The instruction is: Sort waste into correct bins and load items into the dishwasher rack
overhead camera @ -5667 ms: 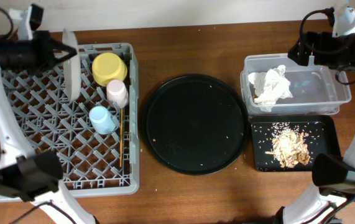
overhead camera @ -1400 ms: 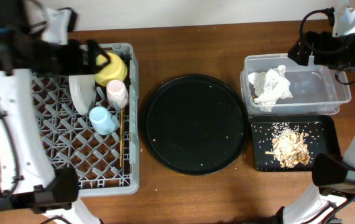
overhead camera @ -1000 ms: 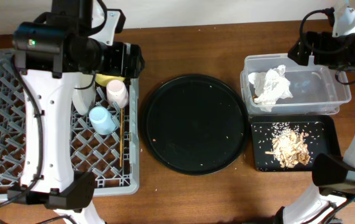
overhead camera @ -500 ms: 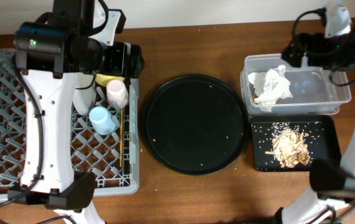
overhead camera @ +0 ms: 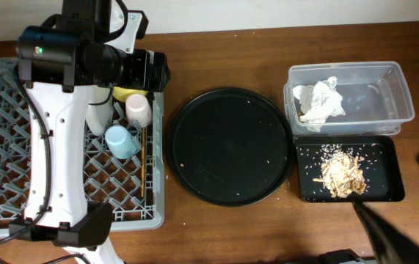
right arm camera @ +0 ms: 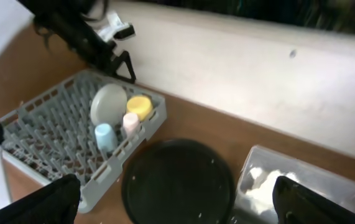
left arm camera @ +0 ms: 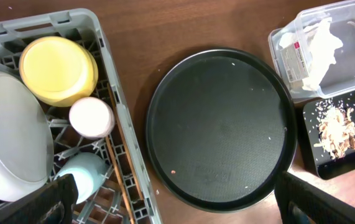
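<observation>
The grey dishwasher rack (overhead camera: 18,183) at the left holds a light-blue cup (overhead camera: 121,141), a pink cup (overhead camera: 137,110), chopsticks (overhead camera: 144,165), a yellow bowl (left arm camera: 58,70) and a pale plate (left arm camera: 6,146) standing on edge. My left arm hangs over the rack's back right corner. Its left gripper (left arm camera: 176,186) is open and empty above the rack's edge and the round tray. A white napkin (overhead camera: 321,100) lies in the clear tub (overhead camera: 392,95). Beige food scraps (overhead camera: 341,172) lie in the black rectangular tray (overhead camera: 385,158). My right gripper (right arm camera: 177,186) is open, empty and high above the table.
A large round black tray (overhead camera: 230,147) with a few crumbs sits between the rack and the bins. A dark blurred part of the right arm (overhead camera: 385,227) crosses the lower right corner of the overhead view. A pale wall (right arm camera: 258,81) runs behind the table.
My right arm has left its place above the clear tub and swung away, now only a blur at the overhead view's lower right. The left arm has moved sideways over the rack and opened its gripper.
</observation>
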You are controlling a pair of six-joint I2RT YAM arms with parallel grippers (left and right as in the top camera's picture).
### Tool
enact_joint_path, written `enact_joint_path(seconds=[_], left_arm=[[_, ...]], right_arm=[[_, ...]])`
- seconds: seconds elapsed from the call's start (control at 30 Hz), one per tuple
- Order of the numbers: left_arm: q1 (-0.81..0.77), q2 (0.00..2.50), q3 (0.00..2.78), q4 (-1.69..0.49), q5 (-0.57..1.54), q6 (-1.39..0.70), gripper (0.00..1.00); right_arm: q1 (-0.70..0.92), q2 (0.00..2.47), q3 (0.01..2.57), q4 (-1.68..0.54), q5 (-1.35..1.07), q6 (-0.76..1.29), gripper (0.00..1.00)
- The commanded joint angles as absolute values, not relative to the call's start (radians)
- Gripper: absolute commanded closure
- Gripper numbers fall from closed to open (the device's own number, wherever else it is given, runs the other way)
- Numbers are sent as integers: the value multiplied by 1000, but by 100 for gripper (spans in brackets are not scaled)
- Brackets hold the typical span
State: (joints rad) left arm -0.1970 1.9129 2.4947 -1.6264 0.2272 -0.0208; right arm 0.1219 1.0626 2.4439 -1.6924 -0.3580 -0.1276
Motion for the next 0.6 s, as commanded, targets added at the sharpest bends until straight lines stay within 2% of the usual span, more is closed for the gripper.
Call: enact_joint_path(seconds=[0.0, 0.07, 0.2, 0.43, 0.57], left_arm=[[-200, 1914, 2500, -1626, 220, -30, 1], [-200, 1914, 2500, -1626, 220, -30, 1], [-200, 1914, 2500, -1626, 220, -30, 1], [-200, 1914, 2500, -1626, 220, -30, 1], [-200, 1914, 2500, -1626, 220, -30, 1]], right_arm=[[130, 982, 2400, -1695, -290, -204, 2], [130, 905, 2323, -1663, -290, -263, 2], [130, 687, 1986, -1434, -290, -353, 1], [101, 265, 1180, -805, -280, -362, 1], [83, 119, 804, -469, -284, -358, 1]])
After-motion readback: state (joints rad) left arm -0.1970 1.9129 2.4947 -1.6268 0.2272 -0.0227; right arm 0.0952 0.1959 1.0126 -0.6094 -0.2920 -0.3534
